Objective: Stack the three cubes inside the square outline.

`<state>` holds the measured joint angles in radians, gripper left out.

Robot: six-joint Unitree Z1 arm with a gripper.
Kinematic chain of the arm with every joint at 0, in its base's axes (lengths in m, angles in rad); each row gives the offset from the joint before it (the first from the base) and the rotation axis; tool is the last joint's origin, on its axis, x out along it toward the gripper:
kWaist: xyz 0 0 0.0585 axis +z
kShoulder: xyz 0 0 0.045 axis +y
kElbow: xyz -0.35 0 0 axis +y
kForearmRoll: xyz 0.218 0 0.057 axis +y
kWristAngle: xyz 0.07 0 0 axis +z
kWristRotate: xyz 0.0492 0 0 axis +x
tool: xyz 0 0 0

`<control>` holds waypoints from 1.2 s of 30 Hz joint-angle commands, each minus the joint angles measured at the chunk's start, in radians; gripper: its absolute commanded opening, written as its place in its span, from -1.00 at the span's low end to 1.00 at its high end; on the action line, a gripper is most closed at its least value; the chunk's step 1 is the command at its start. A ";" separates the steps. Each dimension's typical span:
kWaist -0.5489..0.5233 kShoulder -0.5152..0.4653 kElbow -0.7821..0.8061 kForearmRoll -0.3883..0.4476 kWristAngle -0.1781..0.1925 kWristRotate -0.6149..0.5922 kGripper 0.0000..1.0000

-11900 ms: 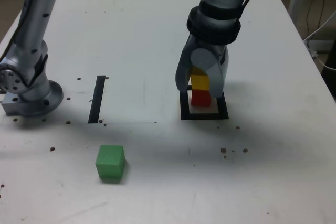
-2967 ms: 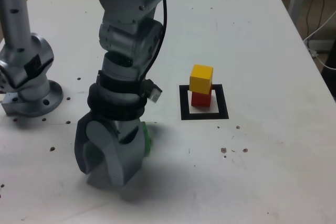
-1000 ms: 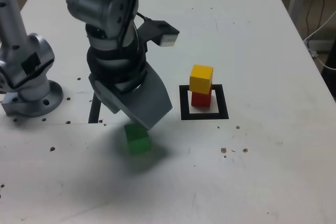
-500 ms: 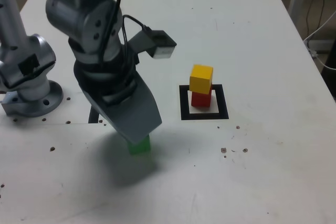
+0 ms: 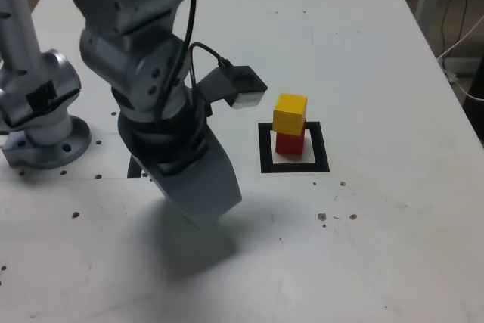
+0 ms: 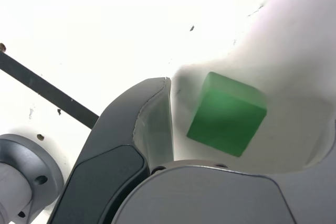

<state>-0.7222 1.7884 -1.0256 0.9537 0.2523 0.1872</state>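
The green cube (image 6: 227, 114) lies on the white table (image 5: 363, 240), between the widely spread fingers of the gripper (image 6: 252, 145), with a gap beside the nearer finger; the exterior view hides it behind the gripper. Toward the exterior view's right, the yellow cube (image 5: 290, 114) sits on the red cube (image 5: 290, 144), inside the black square outline (image 5: 321, 166). The black tape strip (image 6: 47, 88) and the arm's round base (image 5: 50, 141) are on the exterior view's left.

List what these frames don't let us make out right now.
- Green cube: hidden in the exterior view behind the gripper.
- One gripper finger: mostly cut off by the wrist view's edge.
- Black strip: upper part behind the arm, exterior view.
- Red cube: top covered by the yellow cube, exterior view.
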 commanded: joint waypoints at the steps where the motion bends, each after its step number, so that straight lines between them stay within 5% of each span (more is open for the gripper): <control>1: -0.002 0.010 -0.005 0.005 0.003 -0.005 0.92; 12: -0.002 0.056 -0.016 0.016 0.005 -0.040 0.72; 27: -0.045 0.066 -0.026 0.052 0.048 -0.148 -0.30; 36: -0.046 0.066 -0.025 0.058 0.051 -0.156 -0.44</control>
<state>-0.7669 1.8498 -1.0493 1.0092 0.3012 0.0340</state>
